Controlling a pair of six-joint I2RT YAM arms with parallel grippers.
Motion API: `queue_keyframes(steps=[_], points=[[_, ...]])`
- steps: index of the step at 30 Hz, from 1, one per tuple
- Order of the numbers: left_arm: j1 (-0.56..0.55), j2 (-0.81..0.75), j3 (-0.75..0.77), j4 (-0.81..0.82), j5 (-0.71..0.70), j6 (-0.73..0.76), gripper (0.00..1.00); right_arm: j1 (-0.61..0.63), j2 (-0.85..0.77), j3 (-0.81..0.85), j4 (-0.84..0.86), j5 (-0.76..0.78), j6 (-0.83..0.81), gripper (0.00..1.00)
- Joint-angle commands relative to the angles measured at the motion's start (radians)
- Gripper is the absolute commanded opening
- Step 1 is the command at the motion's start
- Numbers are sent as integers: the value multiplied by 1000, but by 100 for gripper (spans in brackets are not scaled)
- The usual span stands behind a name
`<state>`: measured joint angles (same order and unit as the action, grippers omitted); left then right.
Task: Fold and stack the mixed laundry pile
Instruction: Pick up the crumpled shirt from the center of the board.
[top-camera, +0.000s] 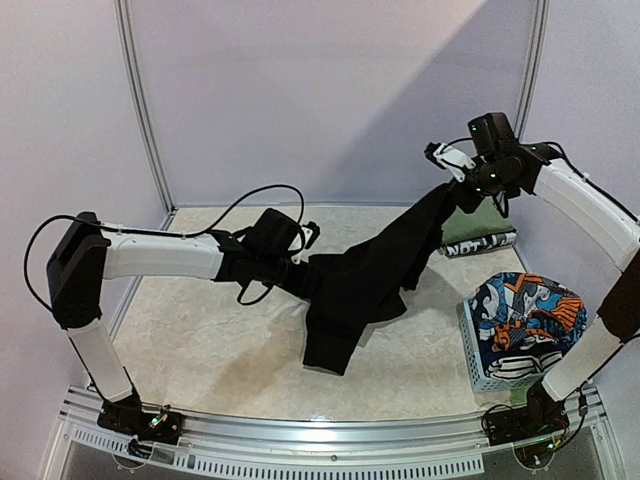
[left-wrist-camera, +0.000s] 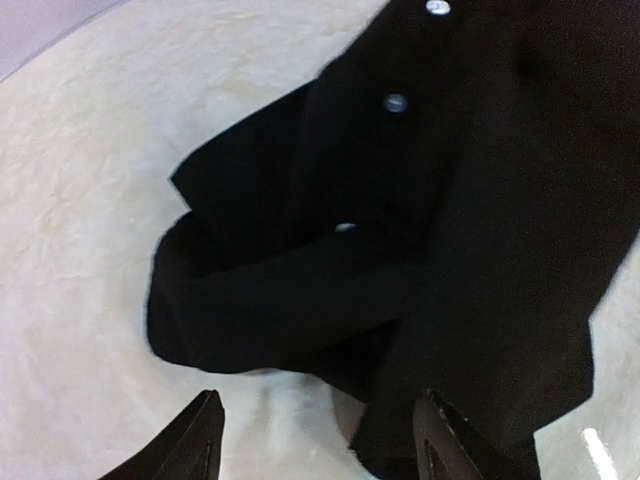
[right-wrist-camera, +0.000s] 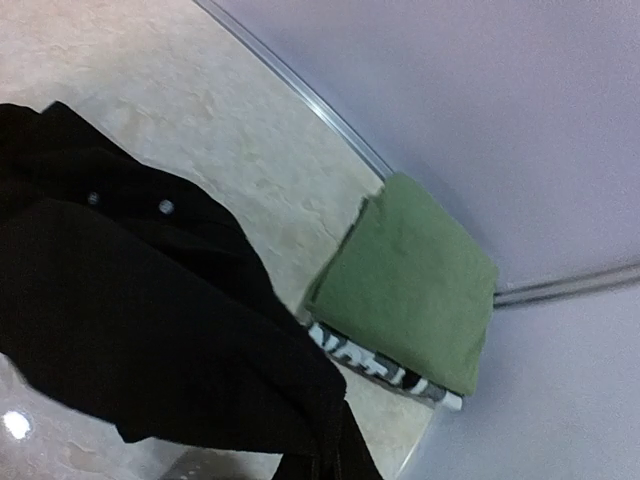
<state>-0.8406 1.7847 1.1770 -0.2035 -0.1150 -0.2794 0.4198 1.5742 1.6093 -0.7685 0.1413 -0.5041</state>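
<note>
garment (top-camera: 360, 285) left of basket (top-camera: 480, 362), stack (top-camera: 476, 238) seemingly behind

you have two arms in view, the left arm (top-camera: 160, 255) and the right arm (top-camera: 590, 215). you can count one black garment (top-camera: 360, 280), with three pale buttons (left-wrist-camera: 396, 102) showing in the left wrist view, one cartoon-print garment (top-camera: 525, 310) in the one basket (top-camera: 490, 372) at the near right, one folded green cloth (top-camera: 478, 222) at the far right, and one black-and-white printed piece (top-camera: 480, 243) under it.
</note>
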Motion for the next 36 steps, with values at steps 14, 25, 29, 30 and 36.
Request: queue_keyframes(steps=[14, 25, 29, 30, 36], points=[[121, 354, 513, -474, 281, 279, 63, -81, -112, -224, 111, -130, 77, 0], [126, 343, 504, -589, 297, 262, 60, -81, -101, -227, 132, -187, 121, 0], [124, 342, 499, -541, 153, 274, 52, -81, -82, -227, 143, -195, 138, 0], [124, 332, 494, -528, 132, 278, 50, -80, -80, -229, 142, -199, 144, 0], [106, 221, 393, -540, 1, 441, 62, -81, -100, -245, 144, -206, 157, 0]])
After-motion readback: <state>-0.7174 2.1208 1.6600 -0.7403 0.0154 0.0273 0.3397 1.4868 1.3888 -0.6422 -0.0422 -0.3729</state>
